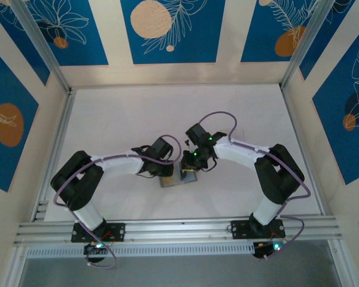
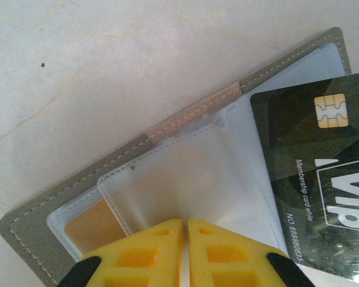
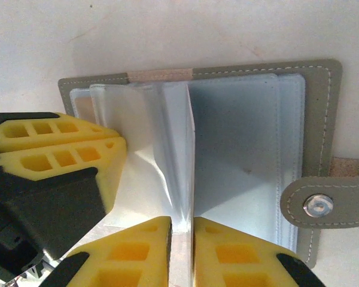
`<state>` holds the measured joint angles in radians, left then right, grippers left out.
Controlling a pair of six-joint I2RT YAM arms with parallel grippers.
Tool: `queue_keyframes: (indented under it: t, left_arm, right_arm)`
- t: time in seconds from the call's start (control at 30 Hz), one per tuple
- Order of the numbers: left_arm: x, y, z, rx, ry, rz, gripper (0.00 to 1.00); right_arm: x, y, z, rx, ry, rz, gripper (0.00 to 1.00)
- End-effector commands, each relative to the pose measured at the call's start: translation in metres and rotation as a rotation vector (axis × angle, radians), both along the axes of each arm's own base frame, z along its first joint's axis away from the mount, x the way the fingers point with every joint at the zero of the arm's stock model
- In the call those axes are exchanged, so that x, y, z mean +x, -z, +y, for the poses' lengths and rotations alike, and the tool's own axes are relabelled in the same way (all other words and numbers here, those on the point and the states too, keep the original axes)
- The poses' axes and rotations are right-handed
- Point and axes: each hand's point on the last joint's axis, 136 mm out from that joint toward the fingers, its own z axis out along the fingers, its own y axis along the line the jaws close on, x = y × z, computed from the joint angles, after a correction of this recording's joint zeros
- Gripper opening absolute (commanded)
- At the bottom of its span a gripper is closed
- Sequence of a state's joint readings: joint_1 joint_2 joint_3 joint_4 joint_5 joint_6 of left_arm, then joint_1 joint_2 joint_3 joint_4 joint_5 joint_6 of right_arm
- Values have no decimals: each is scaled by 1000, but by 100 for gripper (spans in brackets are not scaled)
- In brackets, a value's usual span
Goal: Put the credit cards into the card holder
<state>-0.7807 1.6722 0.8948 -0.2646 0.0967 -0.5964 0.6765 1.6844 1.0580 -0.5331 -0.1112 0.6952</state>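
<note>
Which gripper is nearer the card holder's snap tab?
Right. The right gripper, fingers either side of an upright black card, is at the card holder's middle; the left gripper is over the half opposite the snap tab.

My grey stitched card holder (image 3: 323, 119) lies open flat, a black chip credit card upright between my right fingers (image 3: 137, 251) over its inside

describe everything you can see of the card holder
The card holder lies open and flat on the white table. Its grey-olive cover looks leather-like, with pale stitching, a tan strip at the spine and a snap tab with a metal stud. Inside are clear plastic sleeves. A black card is on edge over the middle. The left pincer pinches a sleeve edge, and the black card stands upright between the right pincer's fingers.
</note>
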Motion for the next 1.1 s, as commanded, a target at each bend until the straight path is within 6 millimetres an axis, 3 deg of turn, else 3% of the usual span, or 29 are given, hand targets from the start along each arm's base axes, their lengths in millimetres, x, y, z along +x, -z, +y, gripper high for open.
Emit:
queue_keyframes:
  t: [0.0,0.17,0.33,0.47,0.67,0.97,1.07]
  left_arm:
    - [-32,31,19,93,18,132,10]
    - [-32,30,18,91,19,131,10]
    - [-33,27,19,88,21,128,10]
    - [-33,4,4,-2,76,98,11]
    - [-30,-18,9,-18,58,63,12]
    - [-33,7,47,164,-18,80,11]
    - [-36,16,52,190,-14,100,11]
  right_arm:
    - [-2,7,-2,-43,-21,17,18]
    - [2,9,1,-58,-31,13,16]
    - [4,-5,1,-31,-30,-20,1]
    - [5,-15,4,36,-26,-26,0]
    - [8,-8,7,55,-29,-20,0]
    - [12,-1,15,86,-51,-24,0]
    - [14,2,14,95,-47,-20,0]
